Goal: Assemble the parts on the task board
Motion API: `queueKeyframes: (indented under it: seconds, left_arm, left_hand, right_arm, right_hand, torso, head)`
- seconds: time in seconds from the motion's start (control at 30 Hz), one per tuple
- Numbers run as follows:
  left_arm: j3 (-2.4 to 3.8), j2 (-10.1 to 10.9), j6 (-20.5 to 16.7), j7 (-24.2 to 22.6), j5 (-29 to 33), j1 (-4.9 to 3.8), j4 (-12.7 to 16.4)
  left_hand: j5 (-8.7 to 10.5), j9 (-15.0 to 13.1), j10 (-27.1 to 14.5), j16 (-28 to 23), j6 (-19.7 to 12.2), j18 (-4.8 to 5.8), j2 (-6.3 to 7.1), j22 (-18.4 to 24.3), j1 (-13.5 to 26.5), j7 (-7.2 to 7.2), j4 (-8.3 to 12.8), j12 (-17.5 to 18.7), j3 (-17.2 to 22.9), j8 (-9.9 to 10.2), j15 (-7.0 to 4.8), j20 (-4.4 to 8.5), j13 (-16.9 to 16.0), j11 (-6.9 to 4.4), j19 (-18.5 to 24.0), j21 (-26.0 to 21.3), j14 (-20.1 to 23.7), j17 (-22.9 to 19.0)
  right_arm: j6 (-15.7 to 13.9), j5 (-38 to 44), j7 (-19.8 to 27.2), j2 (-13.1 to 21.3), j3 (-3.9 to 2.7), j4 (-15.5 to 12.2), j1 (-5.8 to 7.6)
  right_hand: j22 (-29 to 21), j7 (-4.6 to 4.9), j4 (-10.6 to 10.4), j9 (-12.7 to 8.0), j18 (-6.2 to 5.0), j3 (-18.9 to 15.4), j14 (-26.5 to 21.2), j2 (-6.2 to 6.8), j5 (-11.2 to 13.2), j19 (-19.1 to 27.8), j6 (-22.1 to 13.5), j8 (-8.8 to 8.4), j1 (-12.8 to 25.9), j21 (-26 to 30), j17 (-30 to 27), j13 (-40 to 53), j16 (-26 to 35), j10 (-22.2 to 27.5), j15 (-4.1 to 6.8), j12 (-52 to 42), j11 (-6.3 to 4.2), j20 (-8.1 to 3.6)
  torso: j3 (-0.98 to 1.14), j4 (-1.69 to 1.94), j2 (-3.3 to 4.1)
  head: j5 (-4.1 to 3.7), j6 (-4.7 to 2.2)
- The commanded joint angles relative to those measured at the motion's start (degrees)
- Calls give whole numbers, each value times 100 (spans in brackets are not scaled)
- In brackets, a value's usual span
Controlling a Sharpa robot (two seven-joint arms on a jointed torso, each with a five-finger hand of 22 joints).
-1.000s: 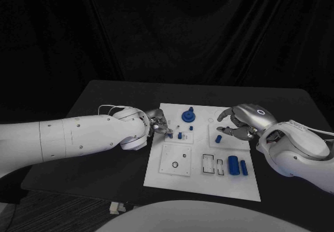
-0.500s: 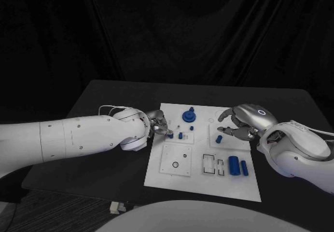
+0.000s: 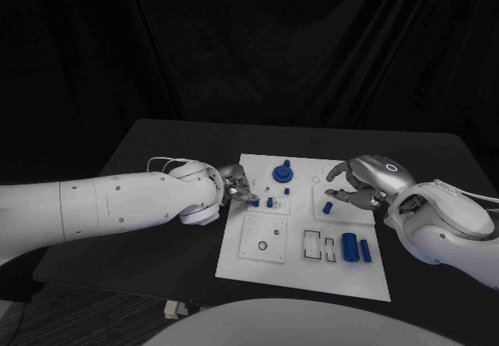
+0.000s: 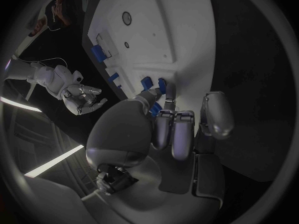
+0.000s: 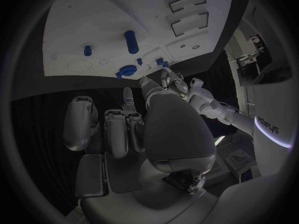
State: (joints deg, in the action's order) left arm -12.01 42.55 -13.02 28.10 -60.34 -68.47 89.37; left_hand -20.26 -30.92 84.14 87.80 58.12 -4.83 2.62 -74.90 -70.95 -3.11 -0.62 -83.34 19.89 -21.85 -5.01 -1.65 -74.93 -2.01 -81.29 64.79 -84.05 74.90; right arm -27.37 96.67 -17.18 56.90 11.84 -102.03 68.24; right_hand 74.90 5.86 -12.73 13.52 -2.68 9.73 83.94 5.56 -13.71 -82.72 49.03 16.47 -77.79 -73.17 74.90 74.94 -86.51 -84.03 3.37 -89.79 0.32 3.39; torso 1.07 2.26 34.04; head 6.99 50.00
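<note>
Your black worktop (image 3: 156,238) is the biggest thing here. In the middle of it lies the white task board (image 3: 301,274). Your left hand (image 3: 235,184) sits at the board's 9 o'clock edge, with its fingers (image 4: 169,92) reaching down to two small blue parts (image 3: 262,202) that stand side by side in the board. You cannot tell if it is pinching one or only touching. Your right hand (image 3: 359,184) hangs over the board's 2 o'clock corner, fingers curled but apart, holding nothing. Just under it lies a short blue peg (image 3: 327,207). Two blue cylinders (image 3: 355,246) lie side by side at 4 o'clock. A round blue knob (image 3: 280,173) stands at 12 o'clock.
</note>
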Motion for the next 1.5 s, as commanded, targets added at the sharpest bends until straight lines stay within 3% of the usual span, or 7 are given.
queueKeyframes:
  seconds: [0.03,0.1,0.17,0.23,0.8,1.5]
  left_arm:
    - [-23,-30,174,28,36,44,8]
    - [-23,-33,182,30,36,45,3]
    - [-23,-35,180,27,36,46,-3]
    - [-23,-37,166,23,36,46,-9]
    - [-23,-16,-24,-235,36,49,16]
    - [-23,30,-350,-435,35,50,143]
  left_hand:
    - [125,-29,310,-31,-28,15,-8,-886,-65,37,405,40,403,-18,35,-14,-1031,17,32,-40,-498,1328]
    - [240,-46,304,-40,-41,13,-17,-884,-56,49,372,56,377,-16,32,-15,-1021,10,39,-55,-495,1322]
    - [232,-50,302,-44,-41,13,-25,-884,-63,50,369,58,380,-17,32,-15,-1019,9,39,-55,-494,1320]
    - [128,-69,304,-42,-40,13,-29,-885,-98,42,374,54,389,-22,30,-13,-1023,9,39,-56,-495,1322]
    - [-148,-127,326,-30,-26,16,17,-892,-176,21,397,10,395,-42,31,-12,-1052,17,29,-44,-501,1332]
    - [-224,-142,340,-7,-15,25,41,-904,-195,20,404,-17,394,-49,28,-10,-1069,15,7,7,-511,1349]
  right_arm:
    - [-45,23,-21,6,-3,-5,-12]
    - [-47,23,-20,11,-3,-8,-12]
    - [-48,23,-20,14,-3,-9,-12]
    - [-49,23,-20,16,-3,-10,-12]
    - [-56,23,-22,13,-3,-9,-12]
    - [-72,23,-19,14,-3,-5,-12]
  right_hand:
    - [980,3,-36,-14,-117,14,469,-9,-35,39,16,-39,-66,41,995,1506,22,-597,-40,-21,57,-8]
    - [980,3,-36,-14,-117,14,469,-9,-35,39,16,-39,-66,41,995,1506,22,-597,-40,-21,57,-8]
    - [980,3,-36,-14,-117,14,469,-9,-35,39,16,-39,-66,41,995,1506,22,-597,-40,-21,57,-8]
    - [980,3,-36,-14,-117,14,469,-9,-35,39,16,-39,-66,41,995,1506,22,-597,-40,-21,57,-8]
    - [980,5,-40,-23,-116,13,469,-10,-35,38,15,-45,-66,43,995,1506,22,-597,-43,-21,61,-5]
    - [978,6,-35,-30,-117,16,468,-10,-36,39,17,-49,-78,50,989,1506,27,-597,-46,-21,63,-3]
  torso:
    - [0,1,3]
    - [0,1,4]
    - [1,2,4]
    - [0,1,3]
    - [0,2,7]
    - [2,3,6]
  head:
    - [-12,0]
    - [-18,0]
    - [-20,0]
    - [-20,0]
    - [-20,0]
    - [-26,0]
